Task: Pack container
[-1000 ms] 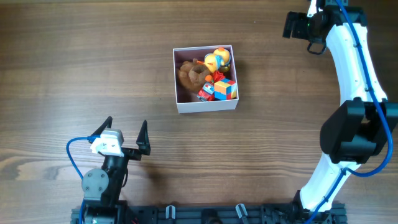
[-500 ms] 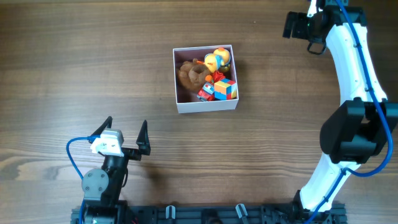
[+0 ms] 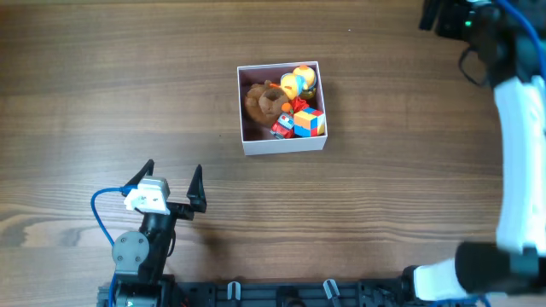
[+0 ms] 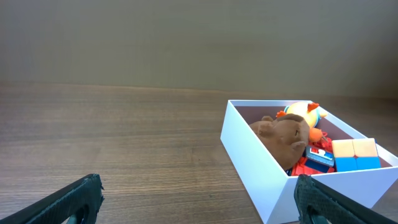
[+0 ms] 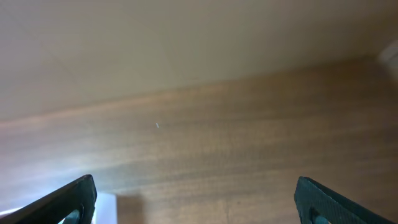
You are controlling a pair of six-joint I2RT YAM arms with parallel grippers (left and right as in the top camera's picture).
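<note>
Several toys already lie in the container, none showing outside it, and the left claw and right claw both gape empty, so packing looks finished.

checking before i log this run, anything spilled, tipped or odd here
Nothing stands out. The container sits flat on the table, walls intact. The brown plush, the yellow and orange toy and the colourful cube all lie inside it, with nothing spilled outside it in view.
</note>
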